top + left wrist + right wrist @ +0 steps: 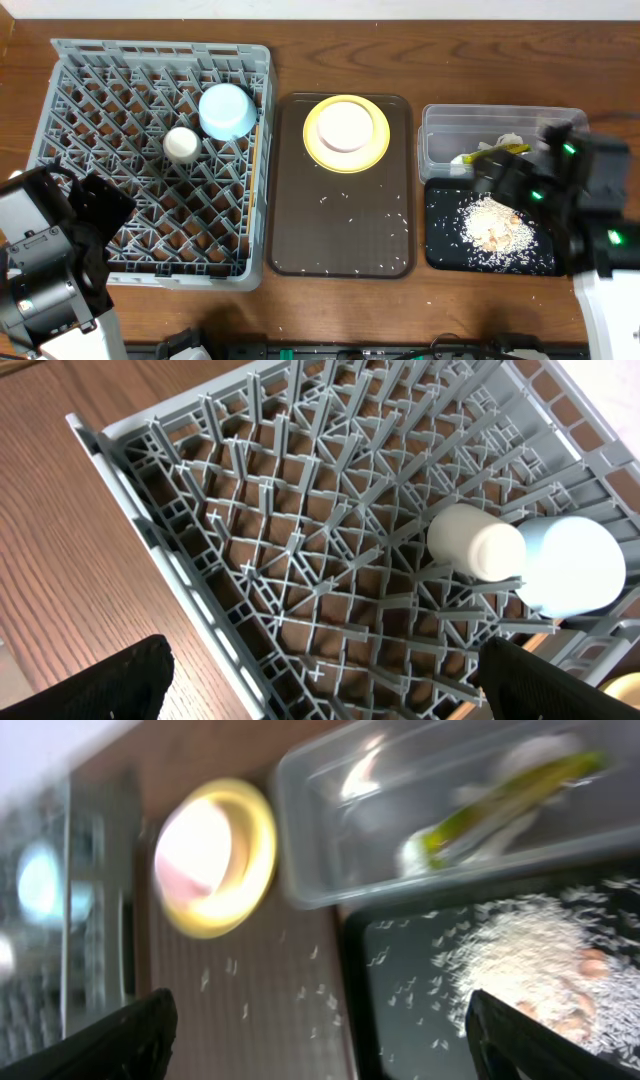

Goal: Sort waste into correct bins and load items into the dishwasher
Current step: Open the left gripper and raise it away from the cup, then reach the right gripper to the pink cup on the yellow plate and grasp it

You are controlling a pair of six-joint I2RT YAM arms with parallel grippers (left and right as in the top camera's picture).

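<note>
Left hand (320, 695) and right hand (325, 1045) gape empty; left of the brown tray (340, 225) the dish rack (150, 47) holds blue bowl (227, 110) and white cup (181, 143), right of it clear tub (440, 130) and black tray (445, 230) hold waste, but yellow plate (346, 132) and stray grains (395, 218) lie on it, unsorted.

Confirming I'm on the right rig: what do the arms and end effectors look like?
Both arms mix black and white housings. The left arm has pale grey-white blocks beside black links; the right arm is mostly black with small green lights and a white base. The left end effector's fingers and right end effector's fingers are matte black, rounded, unmarked.
</note>
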